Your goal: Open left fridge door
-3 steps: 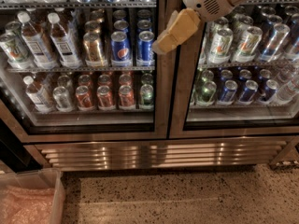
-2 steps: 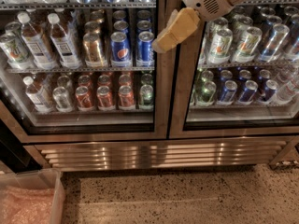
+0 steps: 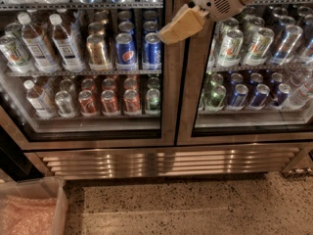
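The left fridge door (image 3: pixel 83 58) is a glass door in a brushed-steel frame, and it stands closed against the centre stile (image 3: pixel 169 97). Behind it are shelves of bottles and cans. My gripper (image 3: pixel 180 26), tan with a white wrist, reaches in from the upper right. It hangs in front of the centre stile at the left door's right edge, level with the upper shelf, and points down-left. Whether it touches the door cannot be told.
The twin right glass door (image 3: pixel 254 58) is closed, with cans behind it. A steel grille (image 3: pixel 166 161) runs below both doors. A clear bin with a pink bag (image 3: pixel 29 210) stands on the speckled floor at the lower left.
My gripper has partly closed in front of the centre stile. Both doors are as they were.
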